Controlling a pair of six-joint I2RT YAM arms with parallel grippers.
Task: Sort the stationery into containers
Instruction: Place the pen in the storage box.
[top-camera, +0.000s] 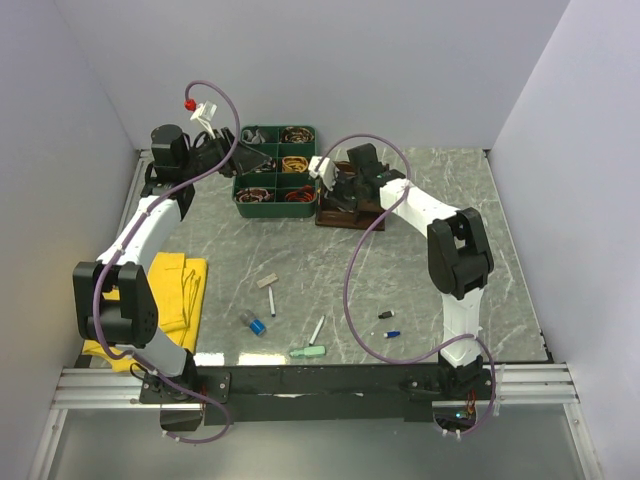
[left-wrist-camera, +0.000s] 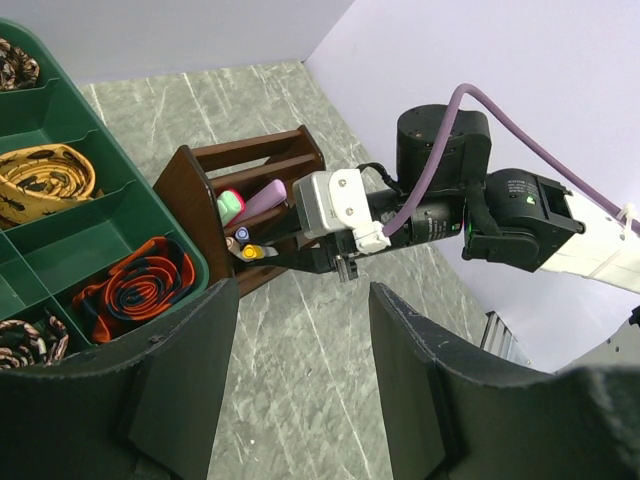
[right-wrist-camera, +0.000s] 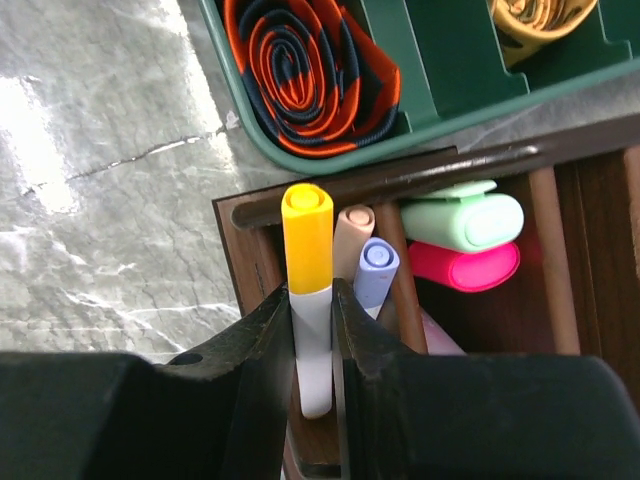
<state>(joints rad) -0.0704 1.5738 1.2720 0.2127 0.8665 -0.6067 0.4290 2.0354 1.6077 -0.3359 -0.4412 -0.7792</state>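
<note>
My right gripper (right-wrist-camera: 312, 295) is shut on a white highlighter with a yellow cap (right-wrist-camera: 307, 240). It holds the highlighter upright in the end compartment of the dark brown wooden organiser (right-wrist-camera: 236, 250), next to a peach marker (right-wrist-camera: 352, 232) and a lilac one (right-wrist-camera: 376, 268). Mint (right-wrist-camera: 462, 222) and pink (right-wrist-camera: 465, 266) highlighters lie in the neighbouring slot. My left gripper (left-wrist-camera: 300, 390) hangs open and empty above the green tray, just left of the organiser (left-wrist-camera: 190, 205). Loose on the table are a white pen (top-camera: 271, 302), a blue cap (top-camera: 258, 326), another pen (top-camera: 317, 329), a mint eraser (top-camera: 308, 351) and small bits (top-camera: 386, 315).
A green divided tray (top-camera: 240, 196) of rolled ties stands directly left of the organiser (top-camera: 350, 212). A yellow cloth (top-camera: 178, 290) lies at the near left beside the left arm. The right arm's purple cable (top-camera: 352, 270) loops over the table.
</note>
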